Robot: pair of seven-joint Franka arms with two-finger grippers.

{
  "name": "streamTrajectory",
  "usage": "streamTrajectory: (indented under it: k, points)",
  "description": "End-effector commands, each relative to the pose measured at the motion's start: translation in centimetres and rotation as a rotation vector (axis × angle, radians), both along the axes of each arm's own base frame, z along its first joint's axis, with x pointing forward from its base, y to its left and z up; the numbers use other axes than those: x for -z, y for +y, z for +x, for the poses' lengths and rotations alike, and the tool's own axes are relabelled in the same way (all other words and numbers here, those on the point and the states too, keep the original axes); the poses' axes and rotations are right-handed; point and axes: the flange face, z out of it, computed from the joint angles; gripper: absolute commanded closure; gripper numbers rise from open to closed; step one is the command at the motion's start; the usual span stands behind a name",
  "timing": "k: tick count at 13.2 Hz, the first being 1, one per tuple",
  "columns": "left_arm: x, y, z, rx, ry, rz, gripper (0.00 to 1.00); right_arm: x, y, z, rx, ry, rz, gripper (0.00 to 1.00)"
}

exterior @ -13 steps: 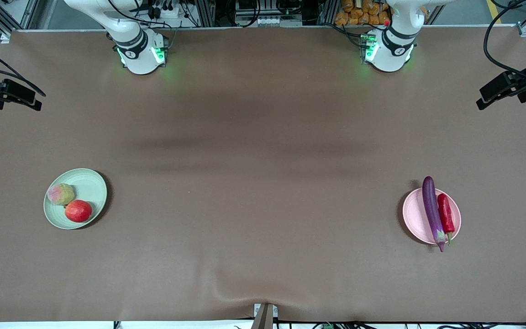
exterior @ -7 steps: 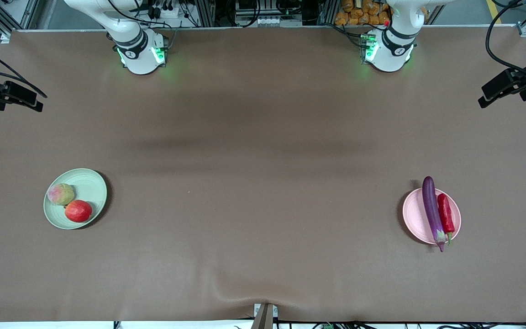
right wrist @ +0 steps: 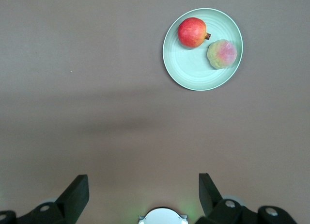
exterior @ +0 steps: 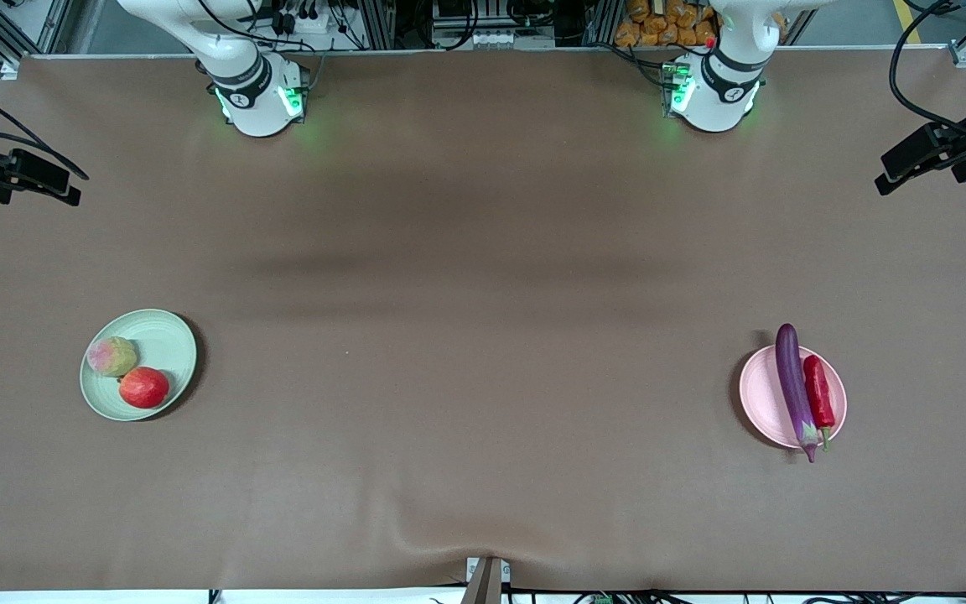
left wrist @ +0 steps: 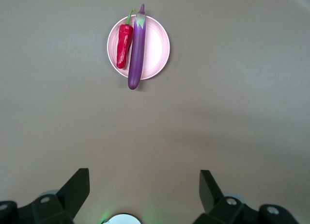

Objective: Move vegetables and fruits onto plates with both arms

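The purple eggplant (exterior: 794,389) and the red chili pepper (exterior: 818,393) lie side by side on the pale pink plate (exterior: 758,393) toward the left arm's end of the table. The eggplant's ends overhang the rim. The red pomegranate-like fruit (exterior: 144,387) and the yellow-green fruit (exterior: 112,356) sit on the pale green plate (exterior: 166,344) toward the right arm's end. My left gripper (left wrist: 144,174) is open and empty, high over its own base, with the pink plate (left wrist: 155,44) in its view. My right gripper (right wrist: 143,178) is open and empty, high over its base, with the green plate (right wrist: 193,69) in its view.
The two arm bases (exterior: 258,96) (exterior: 711,92) stand at the table edge farthest from the front camera. Black hardware with cables juts in at each end of the table (exterior: 18,172) (exterior: 936,155). The brown table cover (exterior: 483,335) bulges slightly near the front camera.
The black hardware at both ends of the table has shifted slightly. The plates and the produce have not moved.
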Motion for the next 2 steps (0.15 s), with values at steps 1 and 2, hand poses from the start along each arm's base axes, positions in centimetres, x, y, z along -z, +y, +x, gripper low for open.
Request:
streamTrajectory:
  k: [1,2]
  points:
    - [-0.58,0.01,-0.5,0.02,0.005,0.001,0.0,-0.32,0.27,-0.08,0.005,-0.005,-0.008,0.0]
    - [-0.57,0.01,-0.51,0.02,0.007,0.001,0.0,-0.25,0.19,0.04,0.006,-0.007,-0.009,0.0]
